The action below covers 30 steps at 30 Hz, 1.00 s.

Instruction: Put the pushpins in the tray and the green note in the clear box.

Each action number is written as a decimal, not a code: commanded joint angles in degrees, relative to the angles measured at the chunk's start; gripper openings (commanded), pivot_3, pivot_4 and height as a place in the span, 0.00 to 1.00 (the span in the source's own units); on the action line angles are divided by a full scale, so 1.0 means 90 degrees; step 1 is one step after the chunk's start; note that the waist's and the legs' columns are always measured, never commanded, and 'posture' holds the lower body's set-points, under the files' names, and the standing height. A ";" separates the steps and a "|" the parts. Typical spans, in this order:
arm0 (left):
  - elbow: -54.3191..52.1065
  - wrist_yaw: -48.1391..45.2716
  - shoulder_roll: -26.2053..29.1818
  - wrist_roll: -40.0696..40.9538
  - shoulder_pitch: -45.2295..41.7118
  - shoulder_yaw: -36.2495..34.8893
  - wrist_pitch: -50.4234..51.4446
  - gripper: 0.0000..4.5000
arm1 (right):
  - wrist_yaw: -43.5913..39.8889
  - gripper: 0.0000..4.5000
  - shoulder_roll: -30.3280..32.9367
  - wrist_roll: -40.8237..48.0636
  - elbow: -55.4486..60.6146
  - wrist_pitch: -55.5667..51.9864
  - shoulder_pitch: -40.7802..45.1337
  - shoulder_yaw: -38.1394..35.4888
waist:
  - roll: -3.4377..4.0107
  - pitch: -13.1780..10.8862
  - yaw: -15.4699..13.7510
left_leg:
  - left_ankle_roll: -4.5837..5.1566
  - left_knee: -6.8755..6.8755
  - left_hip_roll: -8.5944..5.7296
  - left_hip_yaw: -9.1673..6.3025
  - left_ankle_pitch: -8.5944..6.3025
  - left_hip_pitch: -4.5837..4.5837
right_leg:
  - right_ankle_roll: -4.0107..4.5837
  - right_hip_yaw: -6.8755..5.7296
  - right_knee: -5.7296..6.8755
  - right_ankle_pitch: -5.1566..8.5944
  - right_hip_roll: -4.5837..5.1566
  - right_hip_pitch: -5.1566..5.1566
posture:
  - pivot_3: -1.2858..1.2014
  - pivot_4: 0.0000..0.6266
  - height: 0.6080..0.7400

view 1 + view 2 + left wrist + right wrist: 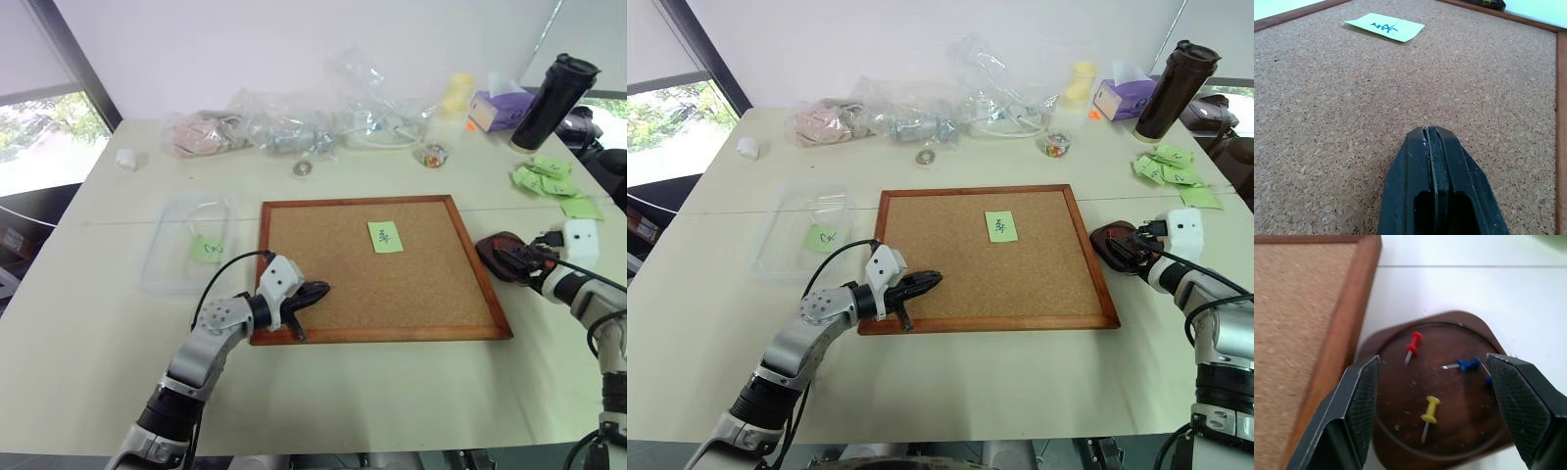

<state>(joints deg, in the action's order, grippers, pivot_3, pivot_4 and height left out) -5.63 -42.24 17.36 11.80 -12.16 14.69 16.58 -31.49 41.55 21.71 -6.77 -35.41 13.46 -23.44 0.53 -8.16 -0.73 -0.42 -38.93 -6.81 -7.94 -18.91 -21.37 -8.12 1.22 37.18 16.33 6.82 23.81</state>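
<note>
White table (pixel 392 392) is carrying a cork board (pixel 431 294) bearing the green note (pixel 385 236). Left claw (pixel 1430 132) is pressing together over cork. Right claw (pixel 1432 372) is spreading above the tray (pixel 1400 382) (three pushpins (pixel 1429 412) inside).

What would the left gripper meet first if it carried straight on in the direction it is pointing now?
Probably the cork board itself: the shut left gripper points low across it. If it skimmed above the surface, the green note lies ahead, slightly off that line; depth is hard to judge.
</note>
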 commanded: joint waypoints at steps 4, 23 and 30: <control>0.0097 -0.0034 0.0004 -0.0020 0.0006 0.0050 0.0069 0.00 | -0.0221 0.78 -0.0164 0.0520 0.1501 -0.0662 0.0545 0.0625 | 0.0000 0.0000 0.0002 | 0.0000 -0.0001 0.0000 0.0000 0.0000 0.0000 | 0.0000 0.0000 -0.0001 0.0000 0.0000 -0.0001 | 0.52 0.24 0.93; -0.0020 0.0115 0.0006 -0.0021 0.0109 0.0017 0.0099 0.00 | 0.1820 0.96 -0.2284 -0.0719 0.1347 -0.1708 0.1927 0.2601 | -0.0002 -0.0001 0.0013 | -0.0001 -0.0003 -0.0006 -0.0009 0.0001 -0.0006 | 0.0000 -0.0003 0.0004 0.0000 0.0002 0.0010 | 0.52 0.24 0.93; -0.0008 0.0133 -0.0009 -0.0015 0.0135 0.0026 0.0070 0.00 | 0.1974 0.99 -0.2484 -0.0842 0.1271 -0.1858 0.2104 0.2613 | -0.0001 -0.0001 0.0017 | -0.0001 0.0000 -0.0005 -0.0007 0.0001 -0.0006 | 0.0000 -0.0002 0.0005 0.0000 0.0001 0.0013 | 0.52 0.24 0.93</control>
<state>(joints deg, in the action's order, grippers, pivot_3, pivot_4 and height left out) -5.94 -41.12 17.27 11.84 -11.93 14.63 16.76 -13.96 19.65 14.27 3.71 -52.13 31.28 0.61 0.52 -8.17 -0.57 -0.43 -38.93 -6.85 -8.01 -18.91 -21.42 -8.11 1.19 37.22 16.33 6.83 23.93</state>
